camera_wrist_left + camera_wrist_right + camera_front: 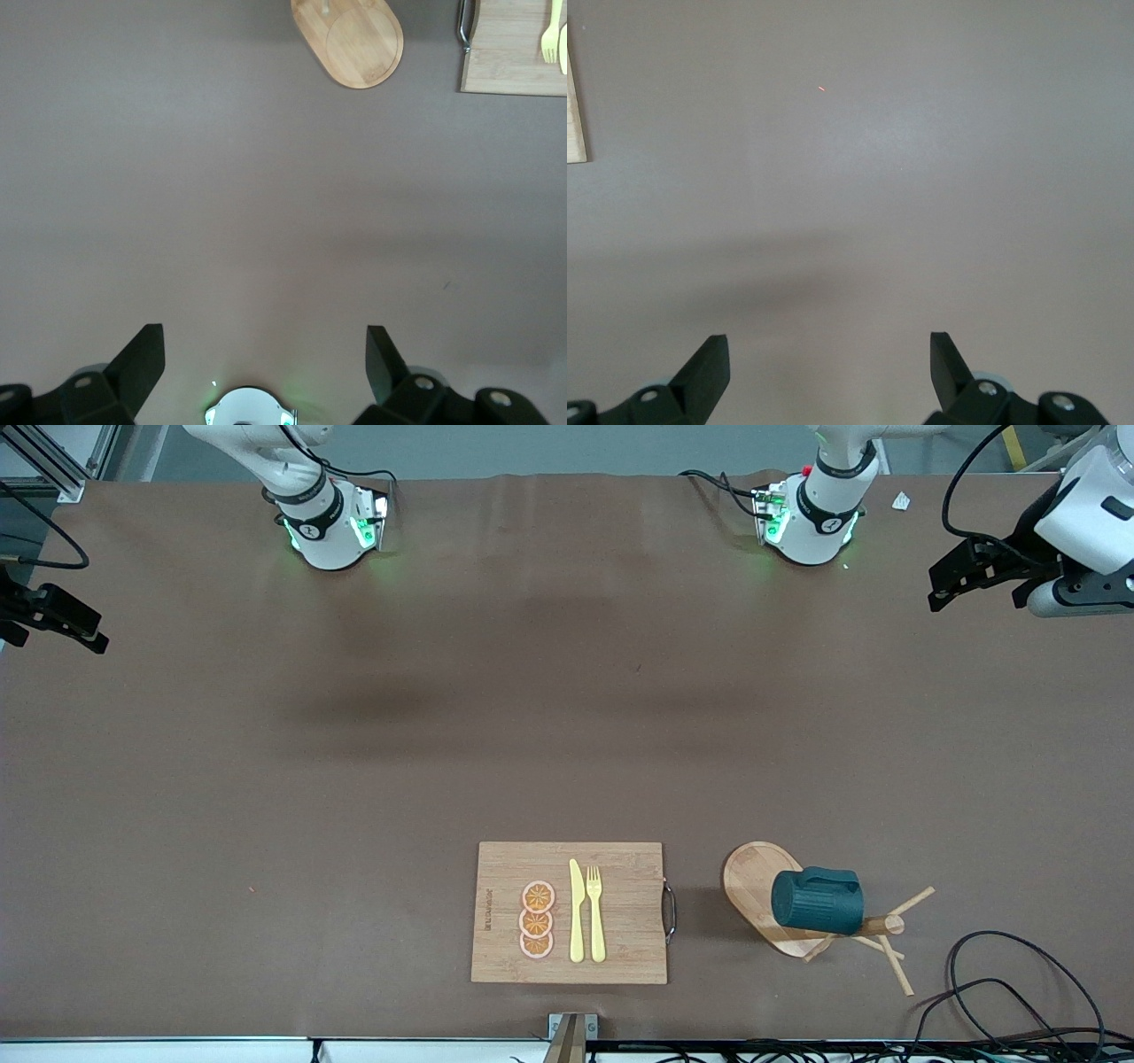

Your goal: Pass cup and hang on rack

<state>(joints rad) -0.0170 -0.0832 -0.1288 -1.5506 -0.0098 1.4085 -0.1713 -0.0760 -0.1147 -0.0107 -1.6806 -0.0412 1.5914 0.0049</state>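
Note:
The dark teal cup (815, 901) hangs tilted on a peg of the light wooden rack (751, 879), close to its round post (889, 925), near the front camera toward the left arm's end. In the left wrist view only the rack's oval base (354, 44) shows. My left gripper (941, 589) is open and empty, raised over bare table at the left arm's end, its fingers wide apart (266, 341). My right gripper (62, 624) is also open and empty, over bare table at the right arm's end (830, 345).
A bamboo cutting board (620, 948) lies beside the rack, carrying three orange slices (537, 919), a yellow knife (576, 911) and a yellow fork (595, 912). Its edge shows in both wrist views (509, 62) (574, 106). Black cables (1019, 992) coil at the near corner.

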